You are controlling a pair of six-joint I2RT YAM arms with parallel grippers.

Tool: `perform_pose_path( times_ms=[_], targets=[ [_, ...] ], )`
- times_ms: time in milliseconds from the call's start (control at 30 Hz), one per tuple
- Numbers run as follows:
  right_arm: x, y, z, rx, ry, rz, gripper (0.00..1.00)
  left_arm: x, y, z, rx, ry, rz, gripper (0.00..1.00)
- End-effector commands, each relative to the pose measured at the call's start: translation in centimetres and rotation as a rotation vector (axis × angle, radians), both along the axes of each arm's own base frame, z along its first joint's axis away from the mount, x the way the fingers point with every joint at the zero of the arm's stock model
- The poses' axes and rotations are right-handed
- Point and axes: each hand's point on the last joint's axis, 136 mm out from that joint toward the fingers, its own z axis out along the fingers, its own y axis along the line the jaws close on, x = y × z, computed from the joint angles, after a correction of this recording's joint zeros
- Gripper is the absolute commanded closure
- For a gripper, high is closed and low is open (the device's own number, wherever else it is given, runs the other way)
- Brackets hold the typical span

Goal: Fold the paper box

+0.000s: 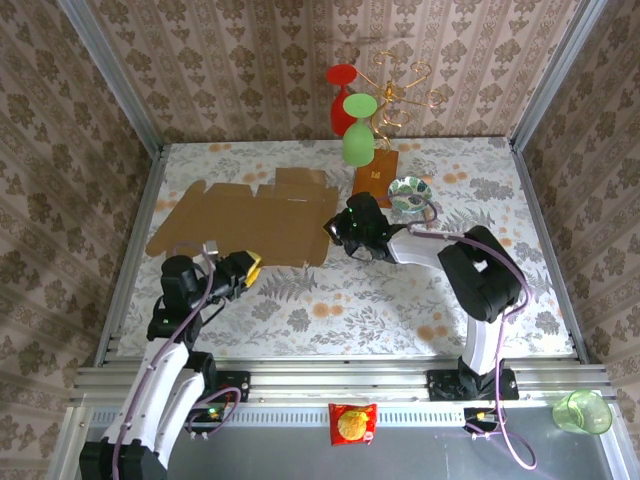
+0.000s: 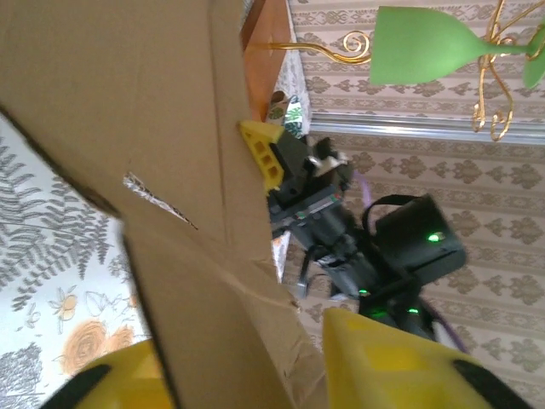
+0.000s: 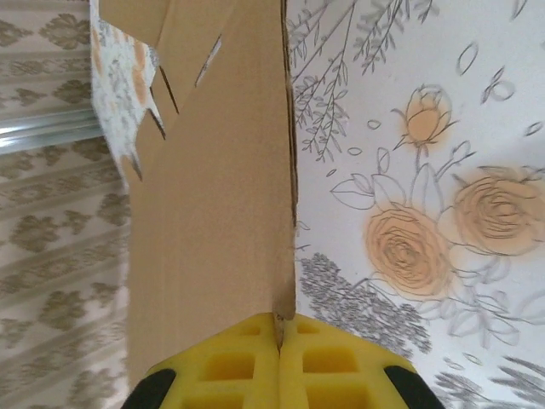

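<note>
The paper box (image 1: pixel 250 220) lies as a flat tan cardboard sheet on the left half of the flowered table. My left gripper (image 1: pixel 248 268) sits at the sheet's near edge. In the left wrist view the cardboard (image 2: pixel 170 170) runs between the yellow fingers (image 2: pixel 400 366), and a gap shows between it and the right-hand finger, so the left gripper (image 2: pixel 255 371) is open. My right gripper (image 1: pixel 333 228) is at the sheet's right edge. In the right wrist view its pads (image 3: pixel 247 366) are pressed together on the cardboard's edge (image 3: pixel 213 213), so the right gripper (image 3: pixel 279 328) is shut on the box.
A gold wire stand on an orange-brown base (image 1: pixel 375 178) stands behind the right gripper with a green glass (image 1: pixel 358 135) and a red glass (image 1: pixel 342 100). A patterned dish (image 1: pixel 410 193) lies beside it. A snack packet (image 1: pixel 352 423) and green cup (image 1: pixel 583 412) sit below the table's front rail.
</note>
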Motion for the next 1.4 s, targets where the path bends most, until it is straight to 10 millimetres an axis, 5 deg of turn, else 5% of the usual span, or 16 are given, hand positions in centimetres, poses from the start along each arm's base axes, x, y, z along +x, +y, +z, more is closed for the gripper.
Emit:
perform_pose_path(
  times_ms=[0,233,800,1167,1367],
  targets=[
    [-1.4,-2.0,2.8,-0.244,-0.059,0.070,1.00,-0.6,0.9,4.8,0.087,-0.140,0.031,0.62],
    [-2.2,-3.1,7.1,-0.429,-0.130,0.150,1.00,-0.6,1.8,8.6,0.140,-0.195,0.076,0.54],
    [-2.3,-2.1,15.8,-0.819,-0.430,0.366,1.00,0.6,3.4,7.0,0.291,-0.204,0.129,0.58],
    [-3.3,-4.3,22.8,-1.195,-0.841,0.579,1.00,2.5,3.2,9.4,0.304,-0.268,0.138,0.58],
    [-2.7,-4.5,24.8,-1.433,-0.999,0.652,1.00,3.7,3.0,10.6,0.253,-0.294,0.164,0.59]
  ],
)
